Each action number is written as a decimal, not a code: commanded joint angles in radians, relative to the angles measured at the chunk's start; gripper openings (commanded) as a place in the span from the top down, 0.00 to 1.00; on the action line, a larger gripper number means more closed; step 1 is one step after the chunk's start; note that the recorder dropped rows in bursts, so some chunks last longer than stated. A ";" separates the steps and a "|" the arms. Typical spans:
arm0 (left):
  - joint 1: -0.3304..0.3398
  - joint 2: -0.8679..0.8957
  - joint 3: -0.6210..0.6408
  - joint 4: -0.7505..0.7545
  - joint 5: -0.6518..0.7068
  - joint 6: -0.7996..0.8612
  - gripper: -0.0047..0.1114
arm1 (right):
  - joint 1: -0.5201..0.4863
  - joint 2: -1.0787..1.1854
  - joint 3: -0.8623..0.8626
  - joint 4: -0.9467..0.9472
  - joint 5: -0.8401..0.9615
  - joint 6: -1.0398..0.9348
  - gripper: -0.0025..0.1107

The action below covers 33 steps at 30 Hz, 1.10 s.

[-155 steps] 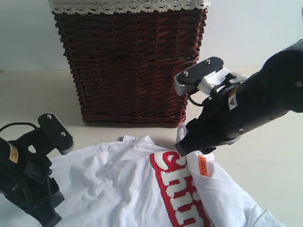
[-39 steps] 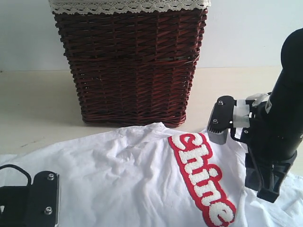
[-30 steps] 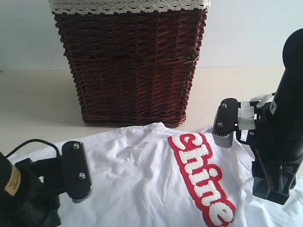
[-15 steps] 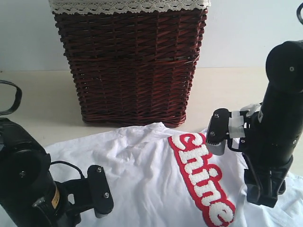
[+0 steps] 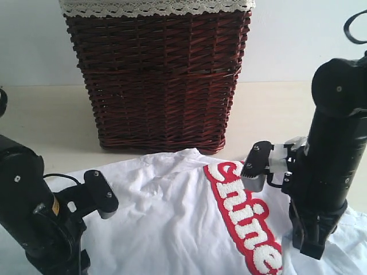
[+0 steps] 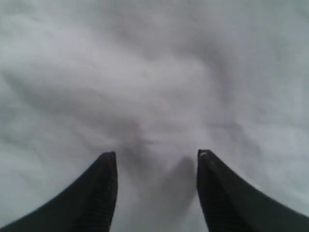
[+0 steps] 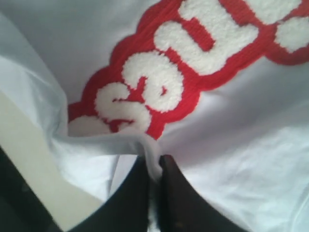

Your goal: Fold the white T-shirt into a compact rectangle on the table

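At 4 o'clock the right gripper (image 7: 154, 164) has just pinched a ridge of the white T-shirt (image 5: 166, 217), which lies spread on the table (image 5: 46, 126). At 8 o'clock the left gripper (image 6: 155, 155) hangs wide-jawed over cloth, so a fold can likely begin.

Dark wicker basket (image 5: 157, 80) is standing upright at the back, middle of the exterior view. Weave is running in horizontal rows of deep reddish-brown cane, with one thicker band crossing at mid height. Sides are narrowing slightly toward the base. Cream lace-trimmed liner (image 5: 155, 7) is folding over the rim, its scalloped edge hanging just down the front. Pale, plain wall (image 5: 298, 40) is showing behind and to either side.
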 commanded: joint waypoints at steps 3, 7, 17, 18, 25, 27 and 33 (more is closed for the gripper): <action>0.057 0.101 0.005 -0.010 -0.109 0.007 0.65 | 0.004 -0.188 -0.007 0.081 0.130 0.036 0.98; 0.088 0.162 0.003 -0.012 -0.194 0.007 0.66 | 0.037 -0.342 -0.003 0.153 0.130 0.124 0.98; 0.175 0.222 -0.133 0.003 -0.125 0.043 0.57 | 0.217 -0.473 0.168 0.092 0.130 0.270 0.98; 0.194 0.222 -0.146 0.005 -0.092 0.049 0.57 | 0.233 -0.470 0.195 0.090 0.130 0.270 0.97; 0.307 0.220 -0.198 0.005 0.039 0.074 0.57 | 0.341 -0.464 0.302 0.104 0.130 0.268 0.50; 0.309 0.212 -0.198 0.005 0.066 0.074 0.57 | 0.363 -0.464 0.294 0.096 0.130 0.270 0.42; 0.303 0.136 -0.205 -0.005 0.188 0.101 0.57 | 0.375 -0.464 0.218 -0.119 0.130 0.330 0.45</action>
